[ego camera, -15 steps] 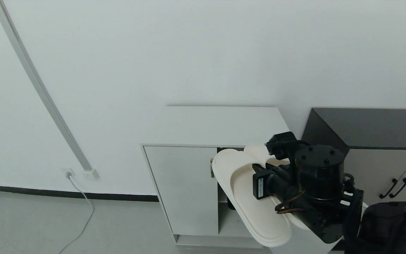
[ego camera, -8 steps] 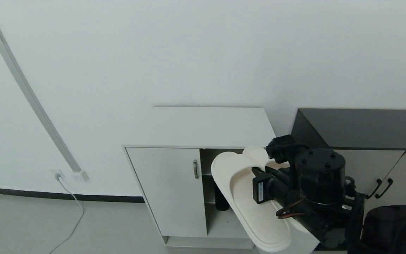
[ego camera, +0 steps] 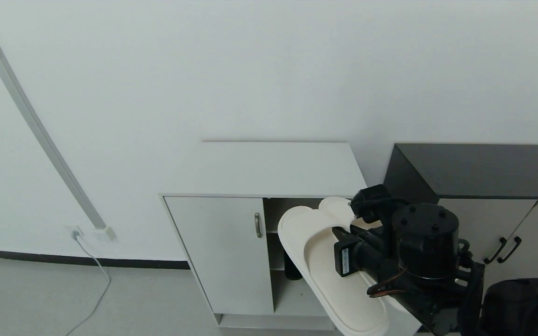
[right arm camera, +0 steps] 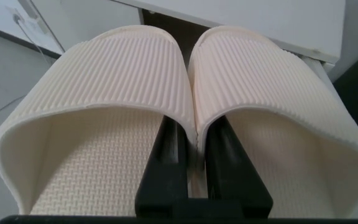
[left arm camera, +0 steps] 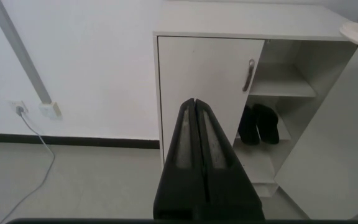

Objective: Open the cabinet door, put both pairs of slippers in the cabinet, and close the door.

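Cream slippers (ego camera: 318, 254) were clamped as a pair in the right jaws, just short of the cabinet (ego camera: 273, 168), whose door (left arm camera: 334, 155) stood open beyond them. A dark pair (left arm camera: 258, 124) sat shelved inside. Left jaws were shut, empty. Remaining, seemingly: shelving this pair, closing up.

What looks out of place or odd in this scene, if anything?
Nothing stands out. The right claw holds the cream slippers side by side in front of the open cabinet, with a dark pair inside.
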Controlling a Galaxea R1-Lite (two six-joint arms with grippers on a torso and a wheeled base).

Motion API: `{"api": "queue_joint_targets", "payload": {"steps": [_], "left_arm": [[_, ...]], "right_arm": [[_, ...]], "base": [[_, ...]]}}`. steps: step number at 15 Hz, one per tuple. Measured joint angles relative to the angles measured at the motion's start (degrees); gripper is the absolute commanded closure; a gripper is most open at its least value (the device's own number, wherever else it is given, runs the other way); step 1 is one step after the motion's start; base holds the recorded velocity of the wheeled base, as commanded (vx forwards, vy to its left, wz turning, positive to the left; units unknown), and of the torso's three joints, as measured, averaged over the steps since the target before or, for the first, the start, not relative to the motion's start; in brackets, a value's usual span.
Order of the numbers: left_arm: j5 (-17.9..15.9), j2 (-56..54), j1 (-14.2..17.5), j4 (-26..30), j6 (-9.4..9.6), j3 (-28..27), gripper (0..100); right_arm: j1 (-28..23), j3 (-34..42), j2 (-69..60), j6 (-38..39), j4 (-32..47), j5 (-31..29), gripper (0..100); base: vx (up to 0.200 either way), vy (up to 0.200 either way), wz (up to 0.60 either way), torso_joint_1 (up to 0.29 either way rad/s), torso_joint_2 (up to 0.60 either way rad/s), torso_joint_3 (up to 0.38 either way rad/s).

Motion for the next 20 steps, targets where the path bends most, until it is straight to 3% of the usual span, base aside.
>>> {"api": "queue_joint_targets", "payload": {"steps": [12,20], "left_arm": [[0.0,0.0,0.0,0.0,-0.09,0.0,100],[0.0,0.0,0.0,0.0,-0.29,0.0,100]], "right_arm": [[1.5,0.8,0.6,-0.1,-1.1,0.0,100],[2.5,1.8,0.9,-0.2,-2.2,-0.2,100]], "base": [[0.0,0.0,0.0,-0.005,0.01,0.007],[0.0,0.0,0.0,-0.163,0.37,0.206]]}}
